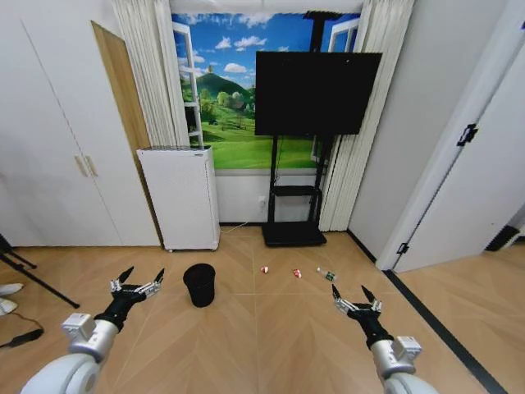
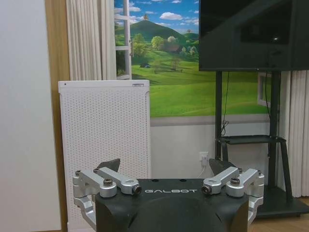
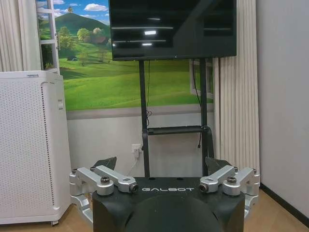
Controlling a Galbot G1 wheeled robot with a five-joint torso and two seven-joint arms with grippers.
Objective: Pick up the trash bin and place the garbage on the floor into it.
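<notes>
Garbage [image 1: 296,272] small but identifiable — two wrappers and a bottle.

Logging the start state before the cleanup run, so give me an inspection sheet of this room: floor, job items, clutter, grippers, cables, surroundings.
Surface: wooden floor, with the bin and garbage between the grippers.
Job's things: trash bin upright on the floor, ahead of the left arm; garbage, three small pieces in a row to its right: a wrapper, a second wrapper, a small bottle.
Clutter: a black tripod stand, a loose black cable and some white items at the far left.
Grippers: left gripper open, raised, holding nothing; right gripper open, raised, holding nothing.
Cables: a cord from the white appliance to the wall.
Surroundings: TV on a stand, curtains, landscape mural, closet doors.
</notes>
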